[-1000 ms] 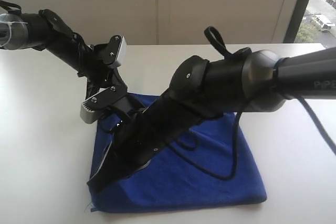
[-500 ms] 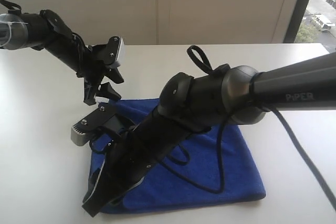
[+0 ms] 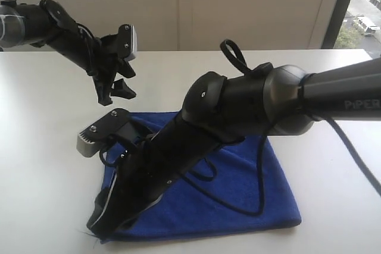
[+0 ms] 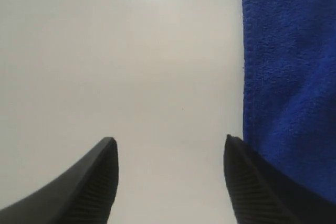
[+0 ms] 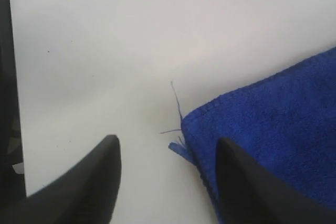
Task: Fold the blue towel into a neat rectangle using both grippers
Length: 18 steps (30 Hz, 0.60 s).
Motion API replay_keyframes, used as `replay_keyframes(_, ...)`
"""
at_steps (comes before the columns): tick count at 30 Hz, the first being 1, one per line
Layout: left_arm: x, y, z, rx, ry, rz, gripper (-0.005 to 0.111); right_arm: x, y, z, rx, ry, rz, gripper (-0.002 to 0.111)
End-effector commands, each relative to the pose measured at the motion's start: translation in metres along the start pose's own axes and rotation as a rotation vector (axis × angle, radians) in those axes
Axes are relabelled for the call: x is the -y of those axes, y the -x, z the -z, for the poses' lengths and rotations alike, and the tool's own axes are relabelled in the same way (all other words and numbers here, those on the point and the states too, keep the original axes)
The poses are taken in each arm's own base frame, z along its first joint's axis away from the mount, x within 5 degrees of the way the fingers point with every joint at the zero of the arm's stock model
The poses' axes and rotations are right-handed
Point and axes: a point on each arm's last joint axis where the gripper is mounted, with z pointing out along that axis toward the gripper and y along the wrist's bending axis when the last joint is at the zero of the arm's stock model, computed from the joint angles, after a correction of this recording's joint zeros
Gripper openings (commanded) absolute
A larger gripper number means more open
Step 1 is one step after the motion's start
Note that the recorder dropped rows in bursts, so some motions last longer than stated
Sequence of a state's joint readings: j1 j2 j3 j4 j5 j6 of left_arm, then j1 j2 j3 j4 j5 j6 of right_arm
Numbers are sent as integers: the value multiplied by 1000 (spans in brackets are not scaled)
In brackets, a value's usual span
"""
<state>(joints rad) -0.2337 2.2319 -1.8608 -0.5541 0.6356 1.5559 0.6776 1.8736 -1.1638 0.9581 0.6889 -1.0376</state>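
- The blue towel point(image 3: 280, 206) is being seen lying flat, lower centre, apparently folded rectangular.
- The left gripper point(image 4: 168, 148) and right gripper point(image 5: 165, 145) are being held spread, empty.

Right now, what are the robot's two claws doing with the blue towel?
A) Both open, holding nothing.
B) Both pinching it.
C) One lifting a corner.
A: the wrist views show the left gripper and right gripper with fingers spread apart, gripping nothing, while the blue towel lies on the table.
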Motion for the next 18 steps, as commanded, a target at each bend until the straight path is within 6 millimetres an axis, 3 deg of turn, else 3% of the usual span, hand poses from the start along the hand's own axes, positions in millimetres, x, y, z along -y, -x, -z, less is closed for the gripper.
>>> replay_keyframes(1, 7, 8, 12, 27, -92, 87, 63, 11, -2, 18, -15, -97, 39, 44)
replay_keyframes(6, 29, 12, 14, 51, -349, 209, 56, 41, -14, 49, -127, -336, -17, 30)
replay_keyframes(9, 44, 19, 19, 106, -543, 320, 30, 61, -22, 64, -164, -459, -85, 21)
replay_keyframes(11, 46, 22, 20, 122, -582, 363, 3, 73, -26, 72, -163, -510, -107, 13)
replay_keyframes(14, 54, 26, 22, 82, -606, 438, 0, 87, -30, 84, -142, -548, -134, 2)
replay_keyframes(18, 78, 48, 30, 70, -657, 415, 0, 110, -36, 103, -87, -615, -182, 0)
